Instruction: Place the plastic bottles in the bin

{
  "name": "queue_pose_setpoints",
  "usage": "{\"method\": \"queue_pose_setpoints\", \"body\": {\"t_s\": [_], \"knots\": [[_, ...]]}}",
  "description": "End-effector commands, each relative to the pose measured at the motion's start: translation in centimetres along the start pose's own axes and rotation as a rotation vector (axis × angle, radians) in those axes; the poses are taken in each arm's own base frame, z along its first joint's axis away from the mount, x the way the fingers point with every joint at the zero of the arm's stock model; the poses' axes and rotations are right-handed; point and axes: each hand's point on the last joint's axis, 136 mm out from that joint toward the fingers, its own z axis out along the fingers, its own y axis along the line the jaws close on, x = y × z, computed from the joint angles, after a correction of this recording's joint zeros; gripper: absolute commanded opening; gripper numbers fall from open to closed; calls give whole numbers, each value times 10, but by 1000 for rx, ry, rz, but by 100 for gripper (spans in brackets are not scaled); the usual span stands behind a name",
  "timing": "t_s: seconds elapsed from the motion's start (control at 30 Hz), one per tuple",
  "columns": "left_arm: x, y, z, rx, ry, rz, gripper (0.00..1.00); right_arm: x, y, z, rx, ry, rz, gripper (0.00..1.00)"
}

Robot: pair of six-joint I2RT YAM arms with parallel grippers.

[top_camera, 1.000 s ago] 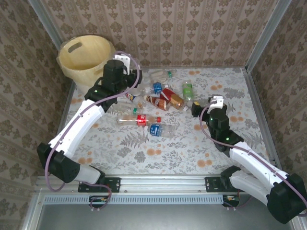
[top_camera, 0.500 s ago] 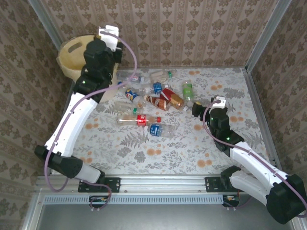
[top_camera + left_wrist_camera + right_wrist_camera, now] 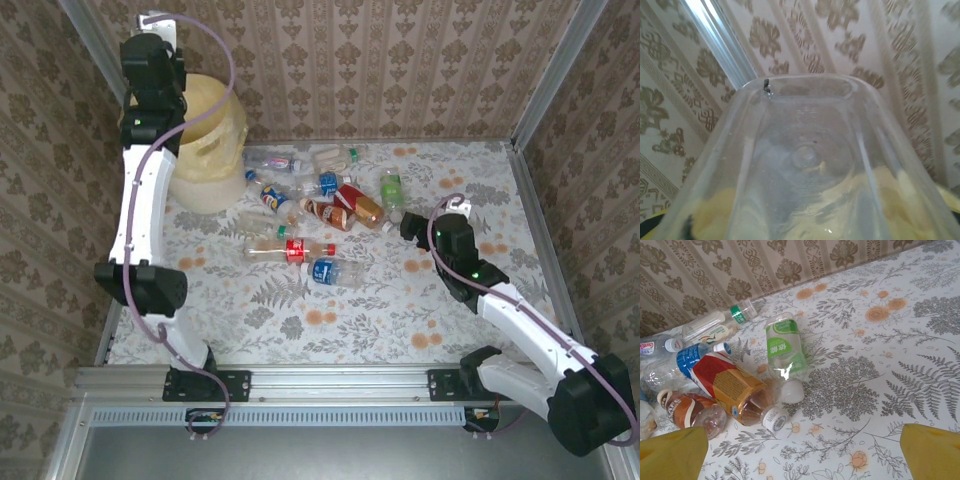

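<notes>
Reaching high over the back-left corner, the left arm carries the left gripper (image 3: pixel 150 70) above the far-left rim of the bin (image 3: pixel 212 150), which stands on the floral counter (image 3: pixel 400 310) against the wallpapered wall. The left wrist view looks straight along a clear bottle (image 3: pixel 805 160) clamped in that gripper, its jaws drawn in close on it. The bottle's round end faces the wall, and the pale yellow of the bin shows beneath and through it.

The right gripper (image 3: pixel 408 228) hangs low over the counter just right of the bottle pile, spread wide with nothing between its yellow pads (image 3: pixel 670 455).

The remaining bottles lie on their sides in a loose cluster mid-counter, between the bin and the right gripper. Nearest the right gripper is a green-label bottle (image 3: pixel 785 357) with a white cap pointing toward the camera. Just beside it, on its left in the right wrist view, lies a red-and-orange-label bottle (image 3: pixel 730 385), and a brown-label bottle (image 3: pixel 687 410) touches that one. Behind them lie a blue-label bottle (image 3: pixel 690 357) and a clear bottle with a green cap (image 3: pixel 720 322), close to the wall. Nearer the arms, a red-label bottle (image 3: pixel 290 248) and another blue-labelled bottle (image 3: pixel 330 270) lie slightly apart from the cluster.
</notes>
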Motion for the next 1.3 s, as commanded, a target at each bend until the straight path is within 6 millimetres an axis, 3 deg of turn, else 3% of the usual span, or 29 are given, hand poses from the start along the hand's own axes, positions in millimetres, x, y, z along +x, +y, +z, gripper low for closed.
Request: {"method": "queue_pose_setpoints", "body": {"t_s": [0.0,0.13,0.27,0.57,0.73,0.8,0.97,1.27], "knots": [[25,1,6,-14,124,40,53,3,4,3,-10,42,21,100],[49,-9,23,24,183,41,55,3,10,6,-28,59,22,100],[69,-19,37,152,224,-80,55,5,9,7,-22,70,10,100],[122,-16,70,380,346,-438,56,5,8,6,-18,77,3,100],[140,-13,81,439,383,-562,58,6,10,7,-20,83,0,100],[142,-15,83,453,390,-579,62,7,10,8,-21,89,-1,100],[135,-20,78,490,383,-605,84,11,11,9,-24,108,-5,100],[95,-28,46,555,316,-604,89,16,12,11,-34,119,-8,100]]}}
